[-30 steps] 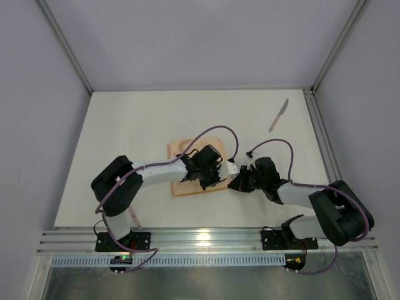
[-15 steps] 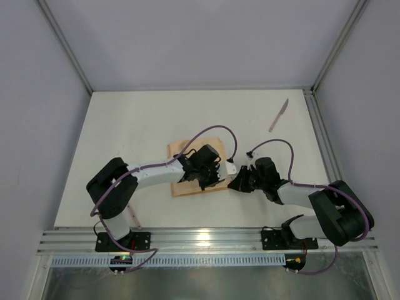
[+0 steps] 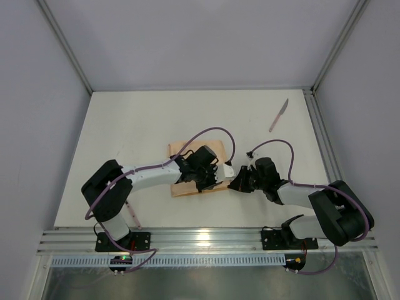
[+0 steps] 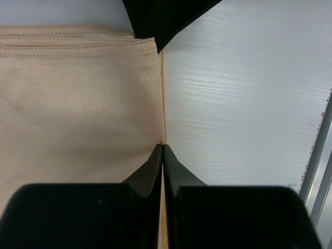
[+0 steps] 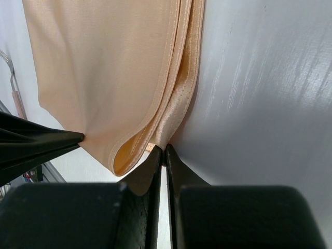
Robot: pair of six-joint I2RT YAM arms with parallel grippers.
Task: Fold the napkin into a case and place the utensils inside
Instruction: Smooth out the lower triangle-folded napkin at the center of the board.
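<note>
The peach napkin (image 3: pixel 174 150) lies folded into a flat layered rectangle mid-table, largely under my left arm. In the left wrist view my left gripper (image 4: pixel 163 147) is shut on the napkin (image 4: pixel 78 104) at its right edge, cloth showing between the fingers. My right gripper (image 5: pixel 165 149) is shut on the near corner of the napkin (image 5: pixel 104 67), where the layers curl open. In the top view the right (image 3: pixel 230 183) gripper is at the napkin's near right corner, and the left is further left along the near edge. The knife (image 3: pixel 279 115) lies at the far right. The fork (image 3: pixel 134 217) lies by the left arm's base.
A metal rail (image 3: pixel 206 237) runs along the table's near edge, and frame posts rise at the far corners. The table (image 3: pixel 125 125) is white with grey walls on three sides. The right gripper's black body (image 4: pixel 166 18) shows at the top of the left wrist view.
My left gripper has closed fully on the napkin's edge, and the left arm's elbow has swung a little further left. The right arm and its grip have not moved.
</note>
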